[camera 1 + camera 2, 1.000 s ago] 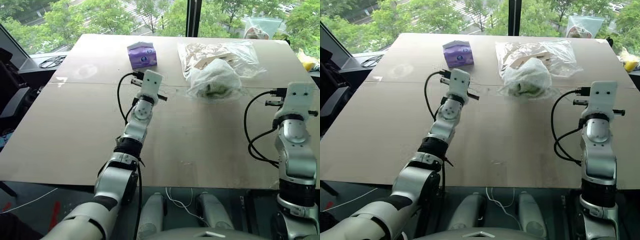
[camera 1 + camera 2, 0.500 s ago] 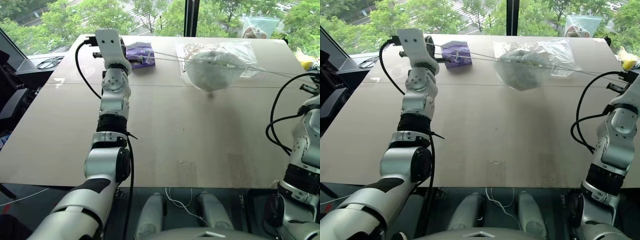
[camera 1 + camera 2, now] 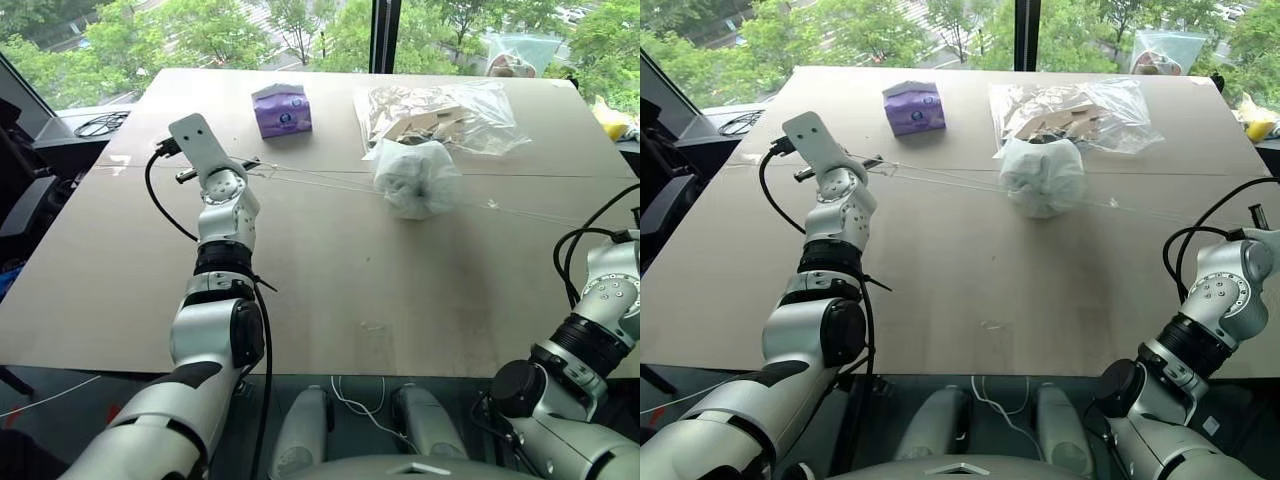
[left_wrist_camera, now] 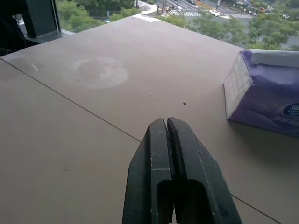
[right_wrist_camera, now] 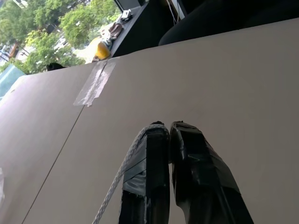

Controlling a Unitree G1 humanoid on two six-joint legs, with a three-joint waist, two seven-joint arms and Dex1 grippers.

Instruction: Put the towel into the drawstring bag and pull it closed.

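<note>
Resting on the table (image 3: 330, 290), the drawstring bag (image 3: 415, 177) sits bunched shut just in front of a clear plastic bag (image 3: 445, 112), so the towel cannot be made out. White cords (image 3: 310, 178) stretch from it to both sides. The left gripper (image 4: 167, 128) is pinched shut near the purple tissue box (image 4: 266, 91); the right gripper (image 5: 169, 133) is clamped on a cord.

thin white fabric drawstring bag (image 3: 413, 177), matt tan table (image 3: 330, 280), crinkly glossy plastic bag (image 3: 445, 112)
</note>
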